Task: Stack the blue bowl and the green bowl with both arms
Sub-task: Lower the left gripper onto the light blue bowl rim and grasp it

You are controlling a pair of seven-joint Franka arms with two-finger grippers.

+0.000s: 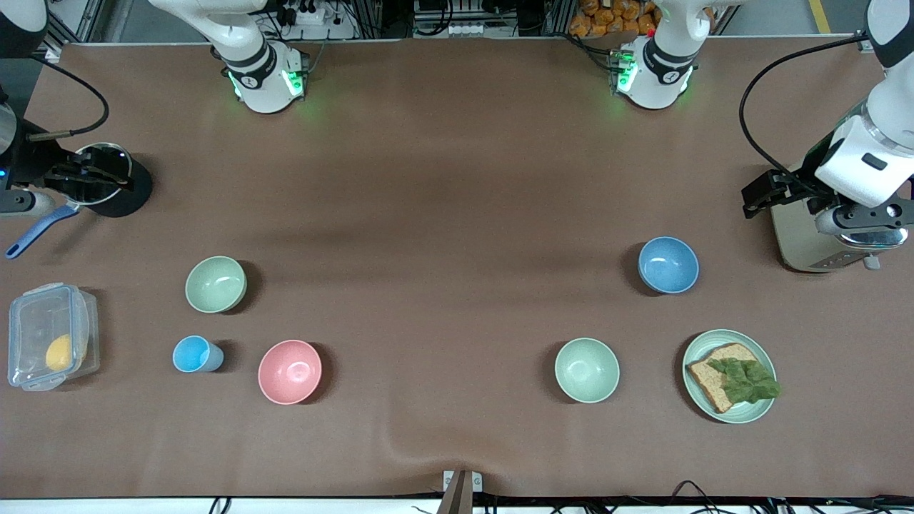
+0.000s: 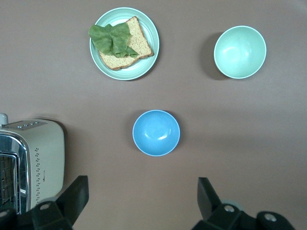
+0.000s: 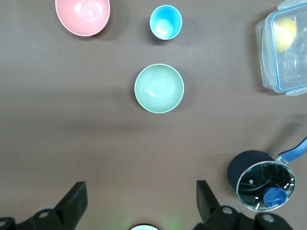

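plate (image 1: 730,410) with bread sits lowest, beside a mint bowl (image 1: 587,370). blue bowl (image 1: 668,265) mid-right, green bowl (image 1: 216,284) mid-left, desk (image 1: 443,235) bare between them. left end effector (image 2: 141,201) and right end effector (image 3: 141,201) hover, fingers apart.

Each arm is built of glossy white rounded shells with black joint bands. The right arm's base (image 1: 260,75) and the left arm's base (image 1: 653,71) carry green indicator lights and a small dark marking on the white housing. A black cable (image 1: 760,93) loops along the left arm. The left pincer (image 2: 139,199) and the right pincer (image 3: 139,201) have black angular fingers with silver screw heads at their mounts.
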